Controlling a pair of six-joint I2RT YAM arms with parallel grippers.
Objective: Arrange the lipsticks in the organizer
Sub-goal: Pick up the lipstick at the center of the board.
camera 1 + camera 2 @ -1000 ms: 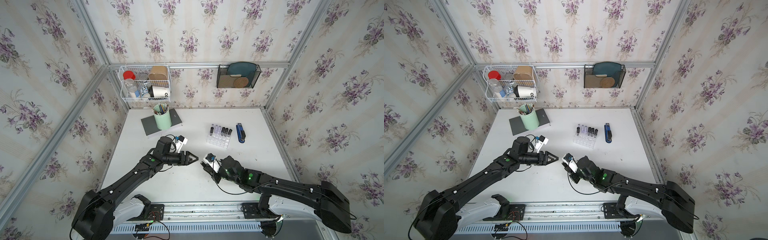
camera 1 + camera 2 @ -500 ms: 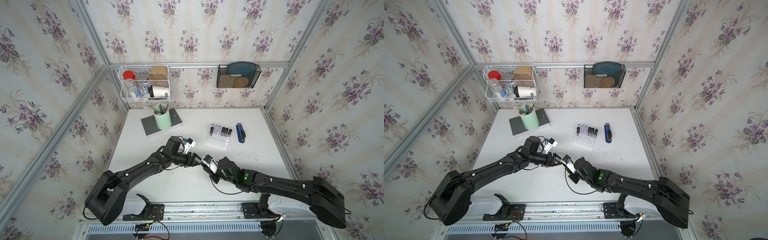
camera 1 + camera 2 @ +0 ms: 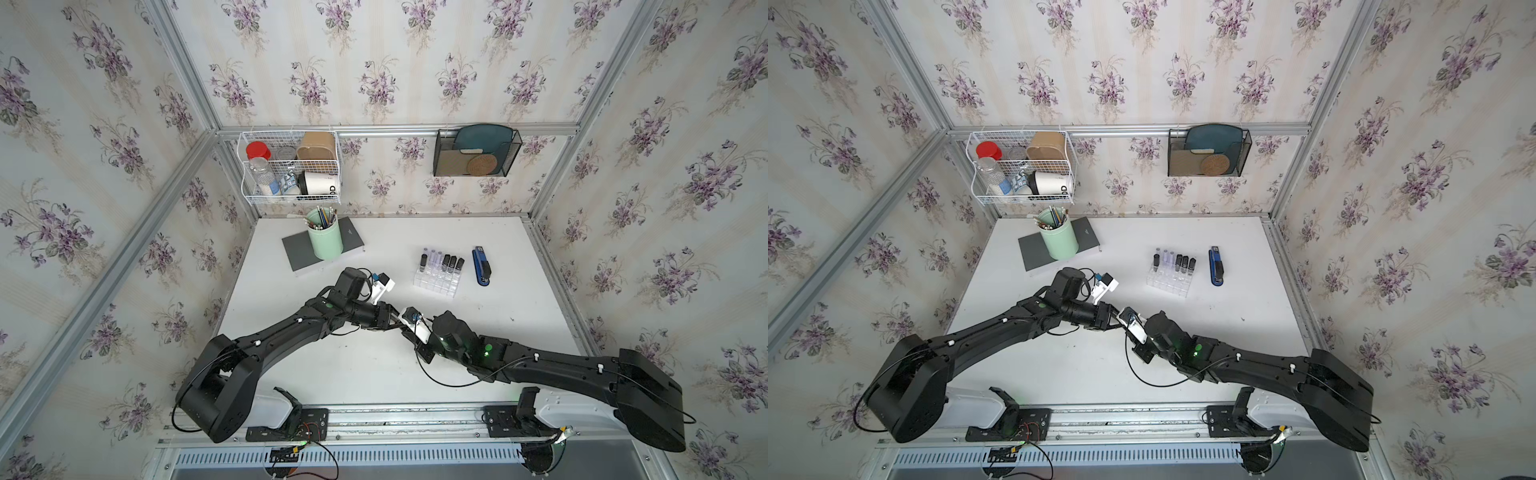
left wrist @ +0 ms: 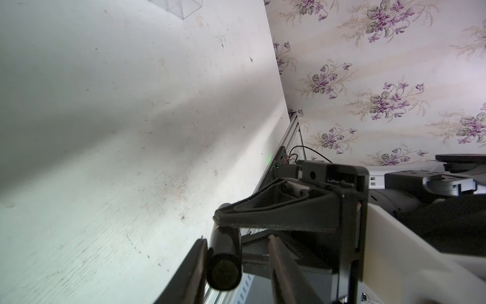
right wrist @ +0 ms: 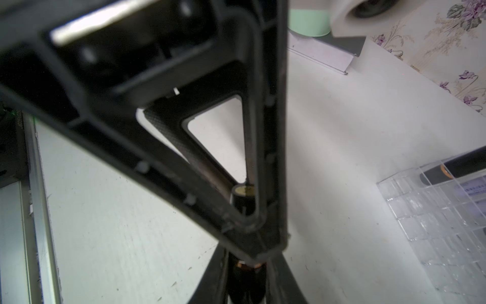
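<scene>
The black lipstick (image 4: pixel 224 263) was off the table (image 3: pixel 374 374), midway between the two arms and well short of the organizer (image 3: pixel 434 286). The right end effector (image 5: pixel 247 271) was clamped on one end of it, which left the other end bare for a second hold. The left end effector (image 4: pixel 236 244) stood narrowed about that bare end. One finger lay against the tube and the other was slightly apart from it, so it did not yet have a firm hold. This looked like a hand-over, probably to regrip the tube so that it could go down upright into a cell. The other lipsticks (image 3: pixel 442 262) stood on end in the organizer's back row, beside the blue stapler (image 3: pixel 481 266), and the nearer cells were empty. Letting go on the right before the left end effector had pinched would likely drop the tube.
</scene>
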